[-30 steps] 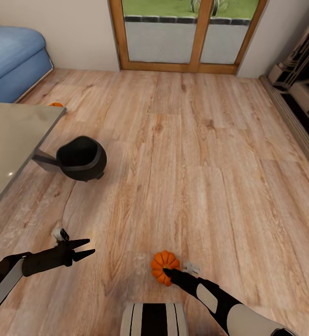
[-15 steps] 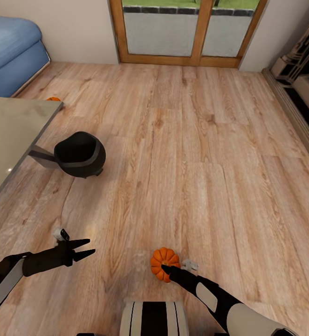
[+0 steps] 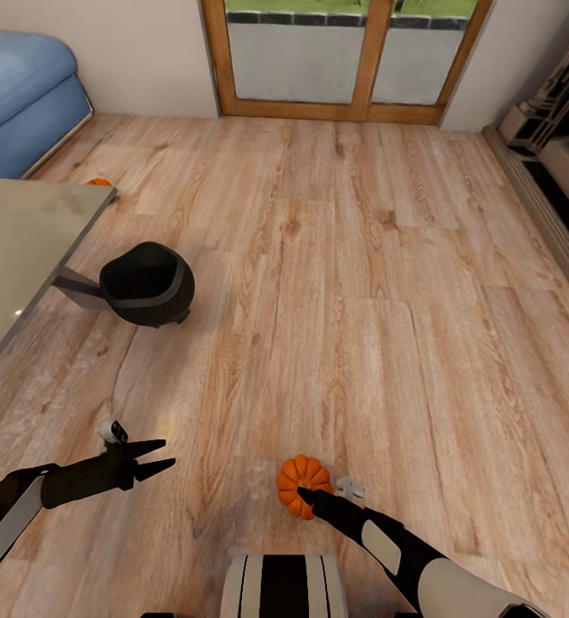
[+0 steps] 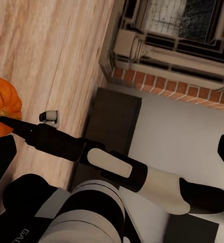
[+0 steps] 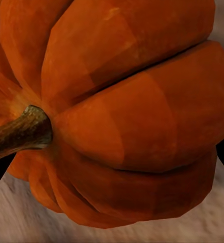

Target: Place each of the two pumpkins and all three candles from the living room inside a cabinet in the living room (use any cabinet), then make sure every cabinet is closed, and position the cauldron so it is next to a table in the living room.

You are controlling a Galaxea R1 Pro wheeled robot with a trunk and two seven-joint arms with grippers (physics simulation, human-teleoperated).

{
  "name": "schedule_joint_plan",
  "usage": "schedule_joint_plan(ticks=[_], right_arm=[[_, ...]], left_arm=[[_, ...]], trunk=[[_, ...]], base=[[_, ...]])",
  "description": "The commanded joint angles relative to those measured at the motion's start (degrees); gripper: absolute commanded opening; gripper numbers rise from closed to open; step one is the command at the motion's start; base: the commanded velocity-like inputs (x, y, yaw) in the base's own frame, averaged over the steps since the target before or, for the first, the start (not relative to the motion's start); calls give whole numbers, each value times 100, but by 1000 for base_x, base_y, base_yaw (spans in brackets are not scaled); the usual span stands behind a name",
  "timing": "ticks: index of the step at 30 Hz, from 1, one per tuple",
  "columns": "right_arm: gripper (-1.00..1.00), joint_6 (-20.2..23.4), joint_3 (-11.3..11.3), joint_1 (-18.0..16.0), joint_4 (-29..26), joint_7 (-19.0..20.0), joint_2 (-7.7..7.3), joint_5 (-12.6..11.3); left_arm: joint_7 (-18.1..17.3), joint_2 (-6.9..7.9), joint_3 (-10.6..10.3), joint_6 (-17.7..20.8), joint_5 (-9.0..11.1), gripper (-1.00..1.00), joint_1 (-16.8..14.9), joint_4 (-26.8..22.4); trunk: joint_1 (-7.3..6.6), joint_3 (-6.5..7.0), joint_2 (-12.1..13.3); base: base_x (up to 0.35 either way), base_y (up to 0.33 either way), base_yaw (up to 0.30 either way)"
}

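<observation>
R hand (image 3: 305, 496) grips pumpkin (image 3: 300, 484), stem sideways; L hand (image 3: 166, 454) open, empty; cauldron (image 3: 147, 283) upright beside table (image 3: 27, 249)

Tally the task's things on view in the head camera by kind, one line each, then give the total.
Pumpkins: 2, one at the right gripper in front of the robot, one on the floor beyond the table's far corner
Cauldron: 1
Table: 1
Total: 4
</observation>
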Motion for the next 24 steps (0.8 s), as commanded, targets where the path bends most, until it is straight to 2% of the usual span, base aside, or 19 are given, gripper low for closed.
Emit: schedule_joint_plan(ticks=[1,24], right_arm=[[-100,14,38,-1,15,-6,-3,-21],[-100,14,33,-1,6,118,-5,-21]], left_arm=[[-10,7,-16,43,26,100,-4,3],[-10,8,-10,43,26,100,-4,4]], trunk=[[0,-4,-1],[0,-4,-1]], base=[[0,0,0],[0,0,0]])
